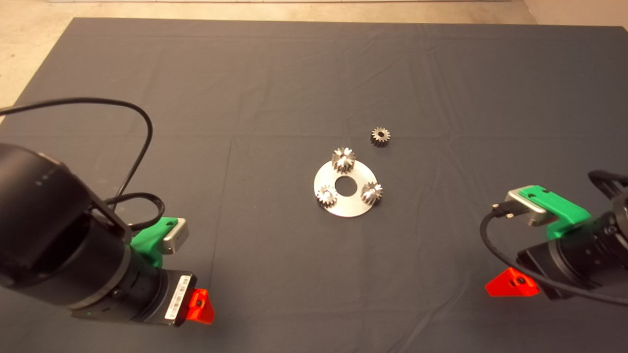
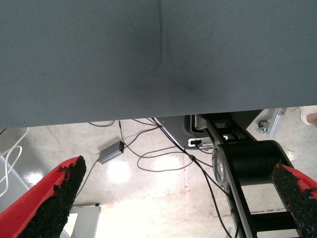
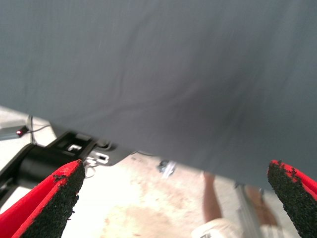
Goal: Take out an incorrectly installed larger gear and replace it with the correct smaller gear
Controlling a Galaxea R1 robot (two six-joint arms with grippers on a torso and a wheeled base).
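dark mat [image 1: 196, 73], round steel plate [image 1: 346, 206], two small silver gears [image 1: 326, 195]

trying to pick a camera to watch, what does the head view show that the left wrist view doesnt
Only the head view shows the work: the larger gear and two small silver gears on the round plate, the smaller gear loose beside it, and the right gripper moving lower right.

Only the left wrist view shows the floor cables beyond the mat.

Both show the dark mat and the left gripper, its jaws open.
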